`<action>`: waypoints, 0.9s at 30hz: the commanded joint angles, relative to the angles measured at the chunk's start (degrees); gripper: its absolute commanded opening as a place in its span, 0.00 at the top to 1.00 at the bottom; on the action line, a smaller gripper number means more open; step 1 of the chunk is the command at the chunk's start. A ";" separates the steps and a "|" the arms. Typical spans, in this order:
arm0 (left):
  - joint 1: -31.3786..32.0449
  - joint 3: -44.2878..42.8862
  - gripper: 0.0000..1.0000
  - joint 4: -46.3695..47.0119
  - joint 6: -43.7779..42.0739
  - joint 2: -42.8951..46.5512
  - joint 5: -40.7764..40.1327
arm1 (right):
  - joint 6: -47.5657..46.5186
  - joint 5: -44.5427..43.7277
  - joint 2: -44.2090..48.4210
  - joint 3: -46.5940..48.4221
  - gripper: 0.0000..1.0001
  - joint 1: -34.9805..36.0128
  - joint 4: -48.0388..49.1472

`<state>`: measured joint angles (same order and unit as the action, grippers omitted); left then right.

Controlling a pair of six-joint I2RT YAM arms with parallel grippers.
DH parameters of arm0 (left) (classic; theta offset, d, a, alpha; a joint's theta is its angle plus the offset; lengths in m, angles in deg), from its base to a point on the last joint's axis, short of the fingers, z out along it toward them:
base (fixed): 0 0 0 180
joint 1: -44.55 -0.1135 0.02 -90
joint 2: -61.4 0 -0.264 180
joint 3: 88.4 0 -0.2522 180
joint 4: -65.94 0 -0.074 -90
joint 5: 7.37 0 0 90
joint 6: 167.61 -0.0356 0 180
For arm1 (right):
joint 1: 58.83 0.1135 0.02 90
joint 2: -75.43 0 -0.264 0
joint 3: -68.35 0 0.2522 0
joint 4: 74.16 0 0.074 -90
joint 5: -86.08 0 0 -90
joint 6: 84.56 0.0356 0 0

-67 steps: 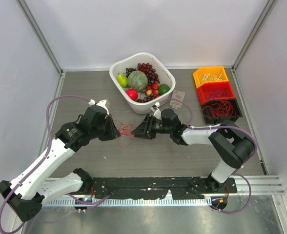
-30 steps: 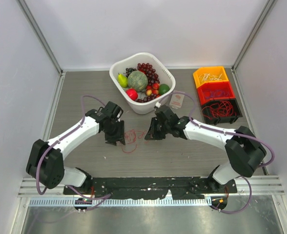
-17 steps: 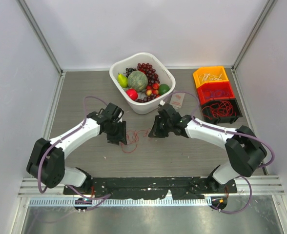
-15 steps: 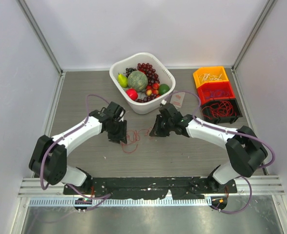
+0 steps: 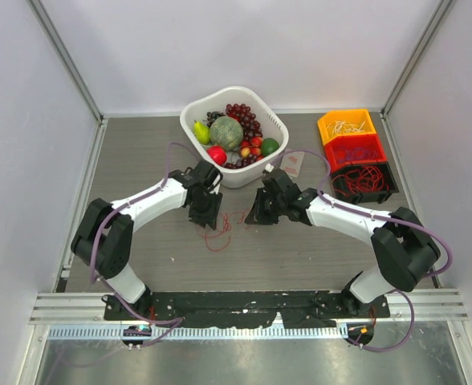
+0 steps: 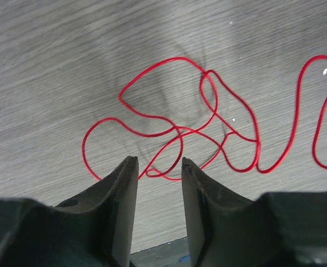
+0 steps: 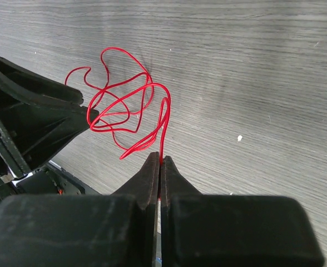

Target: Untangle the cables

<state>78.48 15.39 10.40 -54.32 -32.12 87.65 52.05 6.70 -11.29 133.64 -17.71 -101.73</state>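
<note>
Though overhead hides it, right pincer (image 7: 159, 159) pinches red cable (image 7: 167, 111)

cables (image 5: 222, 227) on table (image 5: 140, 160), basket (image 5: 236, 90) behind

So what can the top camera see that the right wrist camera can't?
Only the top view shows the fruit basket and the bins. Only the wrist view shows, up close, the right end effector pinched shut on the cable. Both show the red cable and the grey table.
</note>
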 commanded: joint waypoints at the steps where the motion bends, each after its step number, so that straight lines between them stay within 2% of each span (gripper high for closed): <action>1: 1.31 -3.81 0.62 1.97 -1.67 -2.45 0.26 | -0.38 0.64 1.81 0.33 0.99 0.10 1.76; 6: 1.75 -4.16 0.76 1.79 -1.93 -5.53 -0.35 | -0.29 0.29 2.43 0.06 0.99 0.01 1.59; 10: 1.75 -4.08 1.00 -0.75 -1.85 -4.84 -2.28 | -1.43 -1.28 2.87 0.76 0.99 -0.95 -0.24; 14: 1.84 -3.55 1.00 -6.11 0.87 6.55 -3.43 | -2.93 -10.31 5.49 2.44 0.99 -4.03 -7.88; 19: 1.66 -2.85 1.00 -12.35 4.30 24.84 -9.74 | -6.88 -21.57 10.42 3.75 0.99 -13.41 -14.93; 23: 1.40 -4.07 1.00 -19.55 8.43 35.40 -20.28 | -12.23 -29.31 14.64 7.87 0.99 -21.67 -21.86; 27: 1.31 -8.46 1.00 -28.16 13.44 42.52 -35.82 | -18.30 -40.20 16.75 13.41 0.99 -27.22 -28.55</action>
<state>80.08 10.47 -6.67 -46.73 6.94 69.03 40.95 -19.18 1.93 140.74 -41.27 -122.82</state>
